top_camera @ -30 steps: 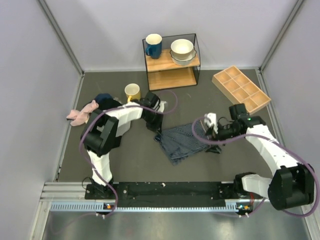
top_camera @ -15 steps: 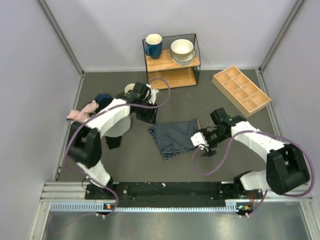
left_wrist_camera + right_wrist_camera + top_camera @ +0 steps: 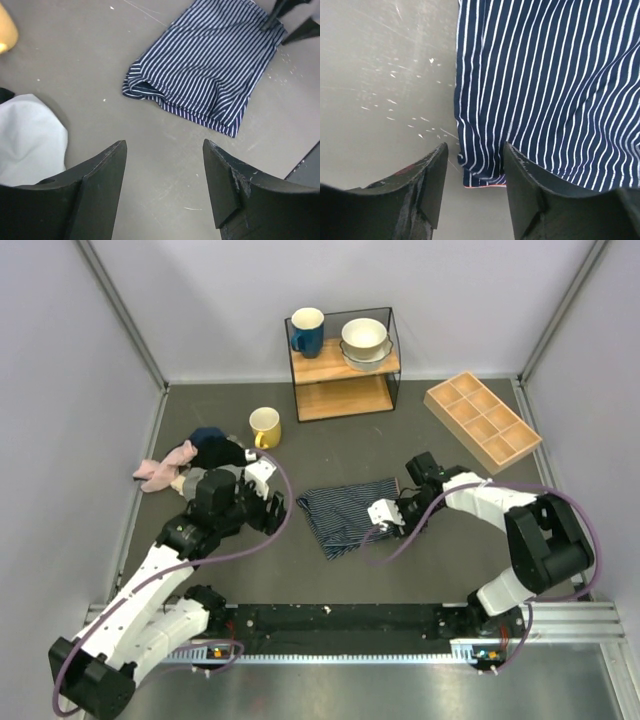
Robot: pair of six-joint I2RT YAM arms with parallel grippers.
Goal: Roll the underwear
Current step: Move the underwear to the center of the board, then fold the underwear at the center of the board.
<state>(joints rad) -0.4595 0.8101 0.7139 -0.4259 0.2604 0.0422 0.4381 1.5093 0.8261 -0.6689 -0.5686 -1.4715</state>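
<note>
The underwear [image 3: 345, 515] is soft, matt woven cloth, navy with thin white stripes, creased in shallow folds. The bench [image 3: 330, 450] has a smooth, matt grey top flecked with fine pale scratches. The jaws of the left gripper [image 3: 164, 150] and the right gripper [image 3: 474, 150] are matt black plastic, scuffed whitish along their edges. The tray [image 3: 483, 420] and the shelf [image 3: 340, 398] are pale, smooth wood. The yellow mug [image 3: 265, 426] is glossy.

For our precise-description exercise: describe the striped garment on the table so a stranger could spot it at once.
Start at the wooden shelf at the back of the dark table and come straight toward the near edge. The underwear lies there, navy with thin white stripes, unlike the plain pink cloth at the left.
</note>
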